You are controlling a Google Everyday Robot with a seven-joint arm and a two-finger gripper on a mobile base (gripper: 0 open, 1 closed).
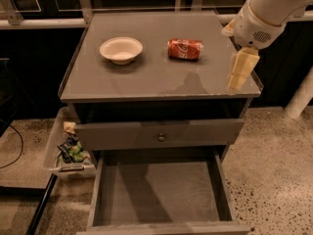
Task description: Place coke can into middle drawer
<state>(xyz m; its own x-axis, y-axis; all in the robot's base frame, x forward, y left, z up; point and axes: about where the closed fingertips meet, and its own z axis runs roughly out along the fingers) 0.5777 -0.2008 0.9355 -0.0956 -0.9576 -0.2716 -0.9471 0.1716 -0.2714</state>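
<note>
Since the coke can (185,49) lies on its side mid-desk (146,84), long axis left-right, you'll want the claw (243,70), empty above the right edge (open), moved left, with the middle drawer (161,195) open below.

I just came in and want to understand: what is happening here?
The robot's gripper hovers over the right edge of the cabinet top, apart from the coke can. The can lies on its side on the top, right of a white bowl. Below, the middle drawer stands pulled open, and the can is not yet in it.
</note>
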